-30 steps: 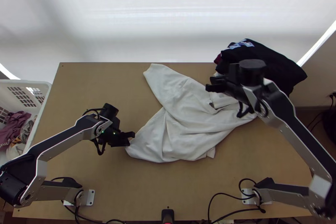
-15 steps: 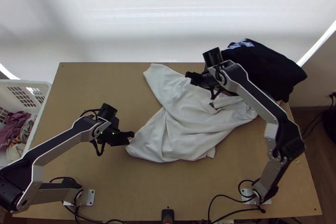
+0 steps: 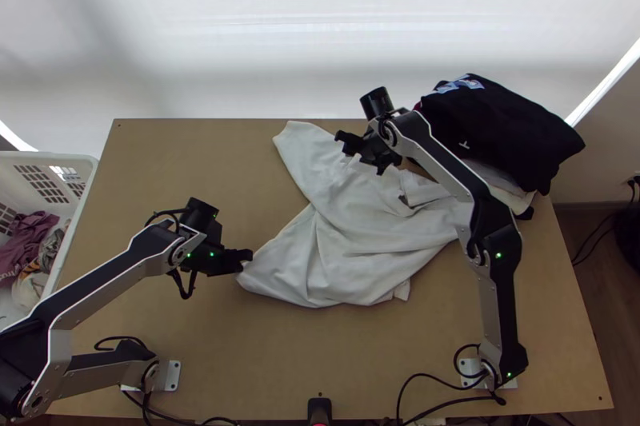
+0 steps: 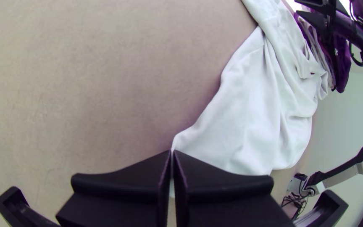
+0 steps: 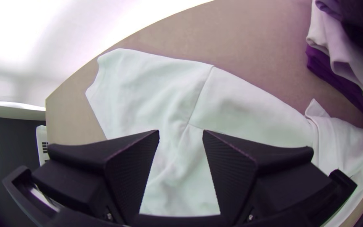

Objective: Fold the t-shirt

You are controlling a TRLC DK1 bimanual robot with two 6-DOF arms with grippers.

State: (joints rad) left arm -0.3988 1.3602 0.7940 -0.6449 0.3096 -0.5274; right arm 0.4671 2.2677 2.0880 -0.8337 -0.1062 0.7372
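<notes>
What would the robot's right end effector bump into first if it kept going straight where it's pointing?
Probably the white t-shirt. The cloth lies ahead of the open right end effector, near where some seams meet. I can't tell exactly how big the gap is.

Bright backlit white screen (image 3: 280, 26), soft grey shadows across it; wrist views with bent edges, dark corners
</notes>
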